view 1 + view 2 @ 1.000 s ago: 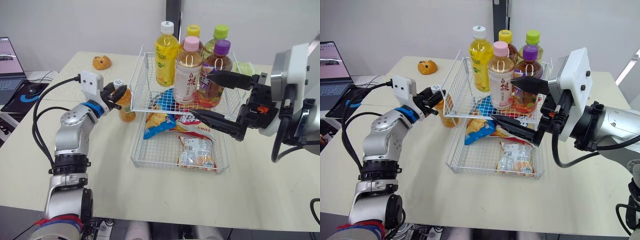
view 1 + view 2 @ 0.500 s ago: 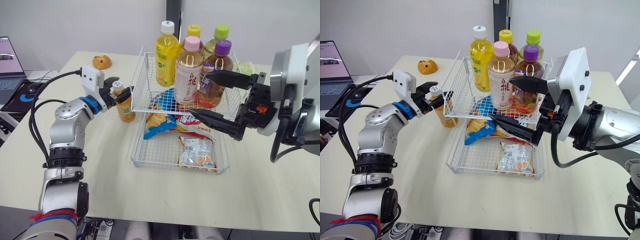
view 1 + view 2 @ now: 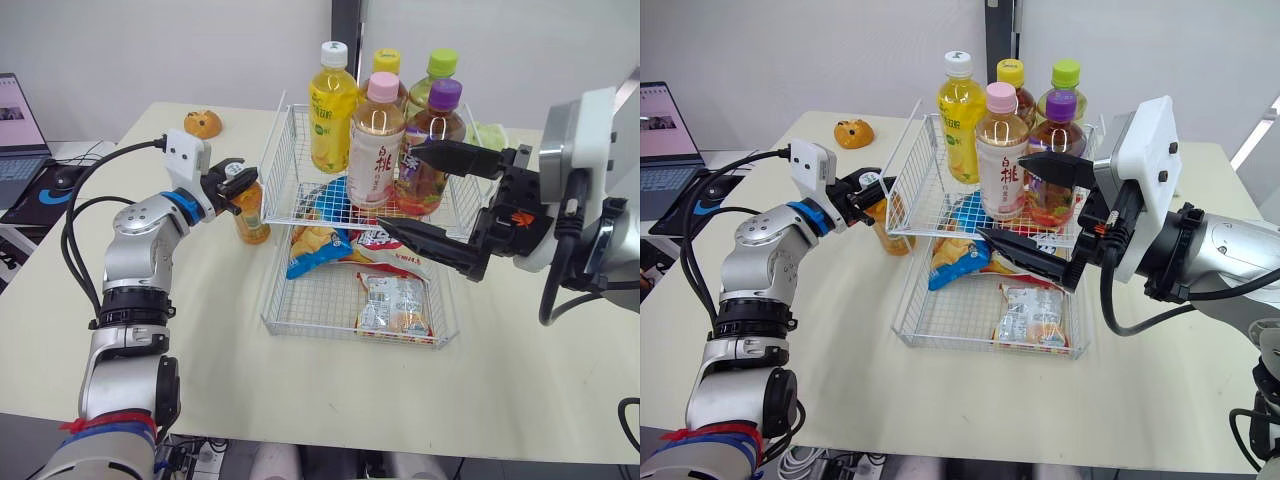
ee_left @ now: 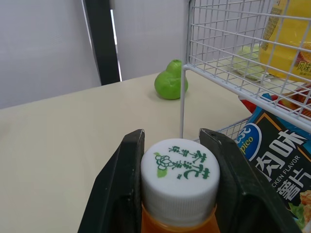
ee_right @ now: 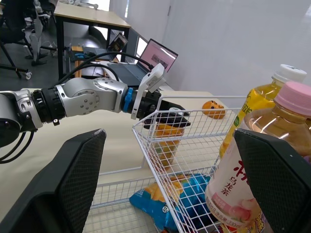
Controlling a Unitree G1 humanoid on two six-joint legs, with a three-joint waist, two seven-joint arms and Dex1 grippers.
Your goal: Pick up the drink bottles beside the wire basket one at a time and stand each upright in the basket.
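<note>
While the left fingers (image 4: pixel 124 179) pinch the white cap of the orange drink bottle (image 3: pixel 251 214), one black finger pressed to each side, that bottle stands upright with its base on the bench (image 3: pixel 200 330)! Just past those fingertips rises the wire basket (image 3: pixel 279 150), and its corner post stands right beyond the cap. The bottle is just beside the wire, outside it, though whether the two touch I cannot tell. Over to the right fingers (image 3: pixel 455 157): they are spread wide, gripping nothing, hovering at the front of the basket's upper tier. The upper finger points at the purple-capped bottle (image 3: pixel 436 135), its tip right by the label, and the lower finger reaches out above the snack bags (image 3: pixel 318 245) lying in the lower tier. Five bottles stand upright on that top tier. The pink-capped bottle (image 3: pixel 376 140) sits just ahead of the spread fingertips. The yellow drink with the white cap (image 3: pixel 333 105) is farther along, and the yellow-capped bottle (image 3: pixel 387 66) and green-capped bottle (image 3: pixel 440 68) are at the back. Well beyond the left fingertips a small green pear-shaped thing (image 4: pixel 170 86) rests on the bench. A brown bun (image 3: pixel 203 124) sits off to the outer side of the left fingers, well apart from them.
</note>
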